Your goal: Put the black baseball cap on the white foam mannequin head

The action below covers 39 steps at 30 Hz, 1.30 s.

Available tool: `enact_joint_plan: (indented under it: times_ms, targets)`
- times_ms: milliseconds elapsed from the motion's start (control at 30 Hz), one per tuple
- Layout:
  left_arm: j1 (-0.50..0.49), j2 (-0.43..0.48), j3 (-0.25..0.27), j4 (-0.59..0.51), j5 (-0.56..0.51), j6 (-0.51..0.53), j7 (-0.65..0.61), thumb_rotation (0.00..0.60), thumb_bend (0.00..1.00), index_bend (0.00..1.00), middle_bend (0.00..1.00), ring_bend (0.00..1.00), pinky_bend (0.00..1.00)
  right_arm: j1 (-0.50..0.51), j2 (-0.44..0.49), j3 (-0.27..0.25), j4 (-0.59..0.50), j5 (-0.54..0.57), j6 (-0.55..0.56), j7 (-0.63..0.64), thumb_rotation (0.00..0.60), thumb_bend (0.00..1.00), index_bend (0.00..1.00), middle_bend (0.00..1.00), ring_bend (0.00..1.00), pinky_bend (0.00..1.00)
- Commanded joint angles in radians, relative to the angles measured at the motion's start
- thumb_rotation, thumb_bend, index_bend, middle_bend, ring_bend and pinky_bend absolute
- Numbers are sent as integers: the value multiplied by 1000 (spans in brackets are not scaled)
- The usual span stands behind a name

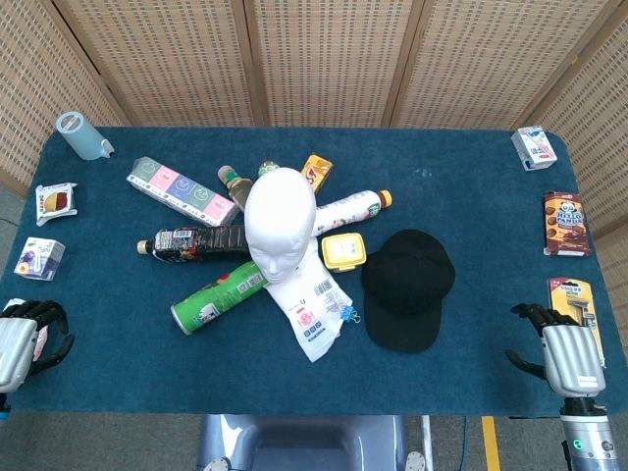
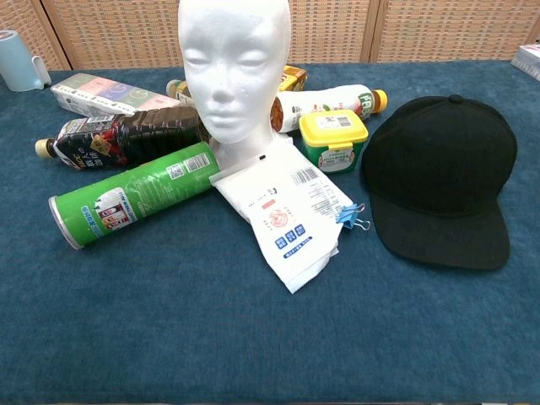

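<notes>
The black baseball cap (image 1: 406, 287) lies on the blue table right of centre, brim toward the front edge; the chest view shows the cap (image 2: 444, 179) at the right. The white foam mannequin head (image 1: 281, 224) stands upright at the table's middle, bare, its face (image 2: 234, 69) turned to me. My left hand (image 1: 26, 336) is held above the front left corner, fingers curled, holding nothing. My right hand (image 1: 559, 353) is held above the front right corner, fingers curled, also holding nothing. Both hands are far from the cap and appear only in the head view.
Around the mannequin lie a green can (image 1: 218, 295), a dark bottle (image 1: 191, 242), a white bottle (image 1: 349, 208), a yellow-lidded tub (image 1: 343, 251), a white pouch (image 1: 312, 306) and a pastel box (image 1: 183, 190). Small packages line both table edges; a blue cup (image 1: 80, 135) stands far left.
</notes>
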Motion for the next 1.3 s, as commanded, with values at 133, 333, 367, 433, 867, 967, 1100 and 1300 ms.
enact_joint_plan:
  times_ms: [133, 333, 367, 433, 867, 967, 1100, 1300]
  targets:
    - [2, -2, 3, 3, -2, -3, -1, 600, 312, 581, 444, 355, 372, -1, 0, -1, -1, -1, 1, 1, 600, 101, 337, 406, 453, 505]
    - [7, 4, 2, 2, 1, 11, -6, 600, 312, 580, 444, 355, 372, -6, 4, -4, -4, -12, 14, 5, 600, 101, 337, 406, 453, 506]
    - [7, 6, 1, 2, 2, 12, -7, 600, 312, 580, 444, 355, 372, -7, 4, -4, -5, -13, 17, 5, 600, 100, 337, 406, 453, 506]
    - [6, 9, -1, 1, 2, 13, -8, 600, 312, 580, 443, 355, 372, -8, 3, -3, -5, -15, 20, 6, 600, 100, 337, 406, 453, 505]
    - [2, 19, -9, 4, 1, 14, -14, 600, 313, 580, 444, 355, 372, 5, 0, -6, -18, -40, 13, -11, 600, 100, 337, 406, 449, 505]
    - [0, 25, -12, 4, 2, 16, -17, 600, 313, 580, 444, 355, 372, 11, -2, -7, -25, -52, 10, -17, 600, 102, 337, 407, 448, 506]
    - [-6, 39, -21, 2, 2, 17, -23, 600, 312, 580, 444, 355, 372, 31, -11, -12, -39, -80, -7, -29, 600, 101, 337, 424, 468, 509]
    - [-15, 55, -31, -5, -3, 12, -24, 600, 313, 580, 444, 355, 372, 62, -34, -20, -55, -113, -43, -53, 600, 106, 403, 532, 567, 585]
